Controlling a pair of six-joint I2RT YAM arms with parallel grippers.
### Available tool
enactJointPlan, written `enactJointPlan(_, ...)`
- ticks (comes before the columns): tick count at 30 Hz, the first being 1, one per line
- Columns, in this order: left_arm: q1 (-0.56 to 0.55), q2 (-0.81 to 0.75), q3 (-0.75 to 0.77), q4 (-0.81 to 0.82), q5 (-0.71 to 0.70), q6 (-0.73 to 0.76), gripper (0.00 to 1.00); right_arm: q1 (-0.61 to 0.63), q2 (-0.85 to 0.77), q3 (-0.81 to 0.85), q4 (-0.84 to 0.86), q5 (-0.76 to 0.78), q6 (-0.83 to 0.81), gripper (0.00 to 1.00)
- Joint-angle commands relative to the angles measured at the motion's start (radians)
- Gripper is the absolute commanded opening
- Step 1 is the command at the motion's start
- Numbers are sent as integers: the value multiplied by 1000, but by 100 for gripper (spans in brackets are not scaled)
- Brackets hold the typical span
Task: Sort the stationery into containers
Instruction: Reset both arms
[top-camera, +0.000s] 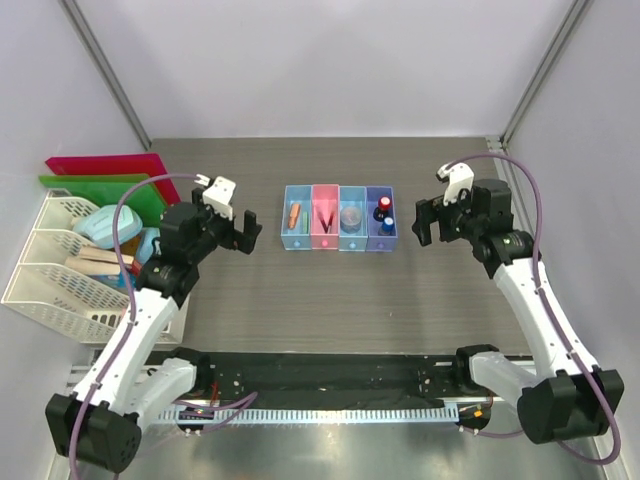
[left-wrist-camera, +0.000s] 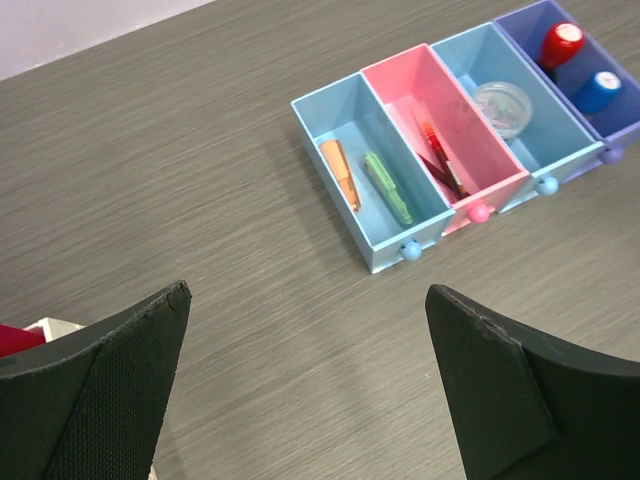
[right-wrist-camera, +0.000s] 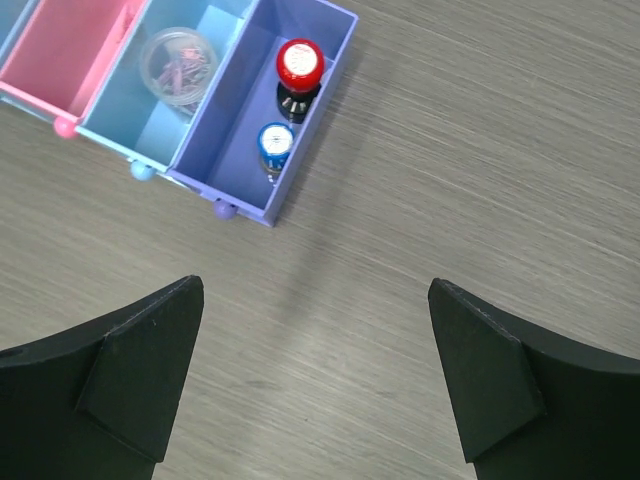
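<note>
Stationery sits inside the row of four joined boxes (top-camera: 325, 245) on the table (top-camera: 330, 310). Count from the row's left end in the top view.

- **First box:** the light blue box (left-wrist-camera: 385, 255) holds the orange marker (left-wrist-camera: 340, 175) and the green eraser (left-wrist-camera: 388, 188), lying side by side along its length.
- **Second box:** the pink box (left-wrist-camera: 497, 195) holds the thin red-and-black pens (left-wrist-camera: 440, 165), leaning against one long wall.
- **Third box:** this light blue box (left-wrist-camera: 560, 168) holds a round clear case (left-wrist-camera: 503, 108). It seems to have small pinkish bits inside, though you cannot make them out for sure.
- **Fourth box:** the purple box (right-wrist-camera: 235, 150) holds the red-capped bottle (right-wrist-camera: 300, 65) and the blue-capped bottle (right-wrist-camera: 275, 145). Both stand upright, the red one toward the far end.

The left arm (top-camera: 150, 300) hangs its jaws just left of the row. They are spread wide and grip nothing. The right arm (top-camera: 540, 300) holds its jaws to the right of the row, also spread wide and gripping nothing. Both wrist views look down on bare wood grain between the fingers.

Well left of the row you can see white mesh trays (top-camera: 45, 285), with a red folder (top-camera: 100, 163) and a green folder (top-camera: 85, 181) behind them.
</note>
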Motion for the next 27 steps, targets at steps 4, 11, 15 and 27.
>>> enactJointPlan(4,48,-5,-43,-12,81,-23,100,-1,-198,-61,-2,-3,9,100)
enactJointPlan(11,77,10,-41,-17,122,-29,100,-4,-265,-125,2,14,3,100)
enactJointPlan(15,77,7,-46,-17,120,-32,100,-2,-258,-118,4,3,7,100)
enactJointPlan(27,79,13,-52,-11,120,-35,100,-2,-249,-122,16,11,7,100)
